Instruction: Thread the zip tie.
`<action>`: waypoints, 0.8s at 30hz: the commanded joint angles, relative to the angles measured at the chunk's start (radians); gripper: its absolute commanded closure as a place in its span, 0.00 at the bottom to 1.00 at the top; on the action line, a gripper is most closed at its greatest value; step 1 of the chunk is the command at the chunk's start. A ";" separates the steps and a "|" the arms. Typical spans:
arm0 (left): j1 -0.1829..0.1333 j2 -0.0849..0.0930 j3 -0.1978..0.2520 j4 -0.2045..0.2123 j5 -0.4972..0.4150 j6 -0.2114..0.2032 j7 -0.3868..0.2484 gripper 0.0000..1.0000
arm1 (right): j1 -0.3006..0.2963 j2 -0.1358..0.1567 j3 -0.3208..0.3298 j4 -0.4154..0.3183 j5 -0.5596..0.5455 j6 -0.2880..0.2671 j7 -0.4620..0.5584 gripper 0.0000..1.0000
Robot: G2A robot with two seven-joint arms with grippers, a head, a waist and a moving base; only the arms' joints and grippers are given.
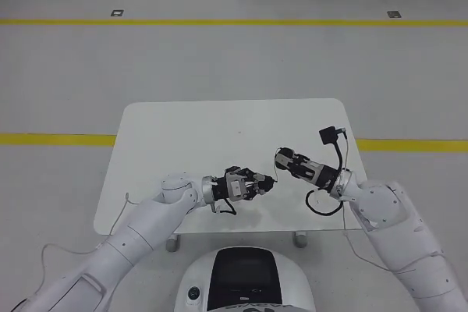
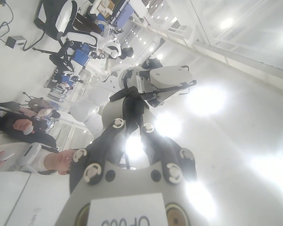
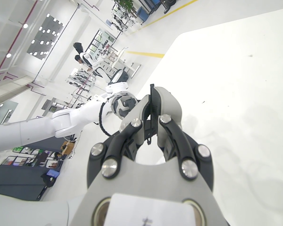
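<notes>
Black ribbed plastic zip tie (image 3: pixel 153 105) is pinched by left gripper (image 2: pixel 132 115) and right gripper (image 3: pixel 155 96); tip-to-head alignment is judged needed next.

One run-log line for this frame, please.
left hand: shut on zip tie | right hand: shut on zip tie | both over table, tips facing | threaded: cannot tell

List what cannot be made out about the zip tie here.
- Right wrist view: where the zip tie runs beyond the right gripper is hidden by the gripper's own pads.
- Left wrist view: glare from the ceiling lights washes out the tie inside the left gripper.
- Top view: between the grippers it is too small to tell whether it is threaded.
</notes>
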 commanded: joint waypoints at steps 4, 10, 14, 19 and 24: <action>0.000 0.001 0.000 -0.002 -0.002 0.000 0.004 1.00 | 0.000 0.002 -0.003 0.000 0.001 0.000 -0.002 1.00; -0.001 0.003 0.005 -0.001 -0.003 0.000 0.007 1.00 | -0.001 0.006 -0.002 -0.005 0.005 0.000 -0.012 1.00; -0.001 0.004 0.007 -0.002 -0.003 0.000 0.009 1.00 | -0.004 0.008 0.001 -0.009 0.009 0.000 -0.015 1.00; -0.002 0.005 0.009 -0.003 -0.007 0.000 0.009 1.00 | -0.003 0.010 -0.001 -0.007 0.009 0.000 -0.015 1.00; -0.004 0.005 0.012 -0.002 -0.012 0.000 0.005 1.00 | 0.001 0.011 -0.008 -0.001 0.008 0.000 -0.017 1.00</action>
